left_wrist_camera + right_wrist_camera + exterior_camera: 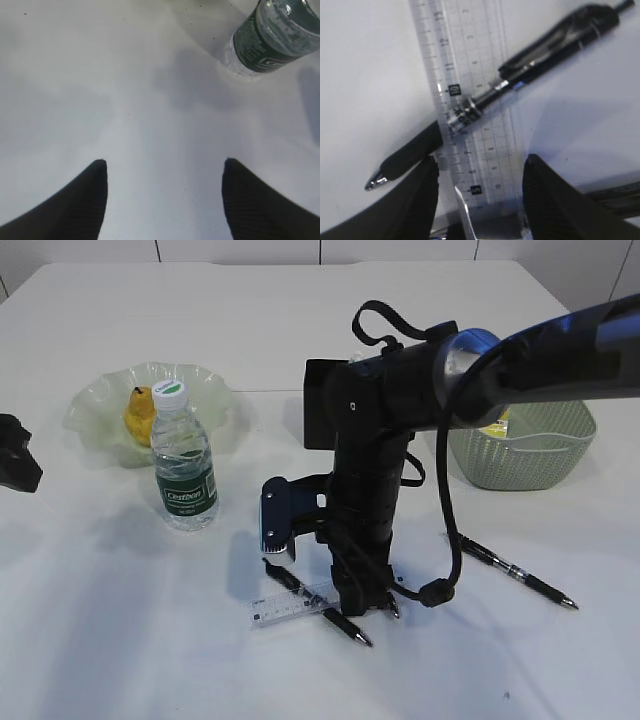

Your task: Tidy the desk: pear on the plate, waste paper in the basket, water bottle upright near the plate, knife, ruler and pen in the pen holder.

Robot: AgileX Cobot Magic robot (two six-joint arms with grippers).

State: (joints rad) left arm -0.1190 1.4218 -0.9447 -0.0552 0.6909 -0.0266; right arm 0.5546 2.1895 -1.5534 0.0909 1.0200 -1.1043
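We take the clear ruler (470,100) as the item in hand. It lies flat toward the near edge of the worktop (520,670), roughly at its middle. A black pen (485,100) lies across it at a slant, resting on top of it.

In the right wrist view the ruler's long axis runs straight away from the right gripper (479,197), passing between the two fingers, so the jaws sit on either side of its narrow width. A stretch of the ruler near its 5 mark lies between the fingertips. The jaws stand at a medium opening, a little wider than the ruler; we cannot tell whether the pads touch its edges, and nothing is lifted. The pen crosses the ruler just beyond the fingertips, its tip ending beside the finger on the left of that view. We judge that closing here may catch the pen as well, or slide it off.

The right arm is plainly the nearer one. The left gripper (165,200) is wide and empty over bare worktop toward the left edge, with the water bottle (184,460) standing upright just ahead of it, beside the plate (100,410) that carries the pear (139,415).

A second pen (515,572) lies nearer the right edge, in front of the basket (525,450).
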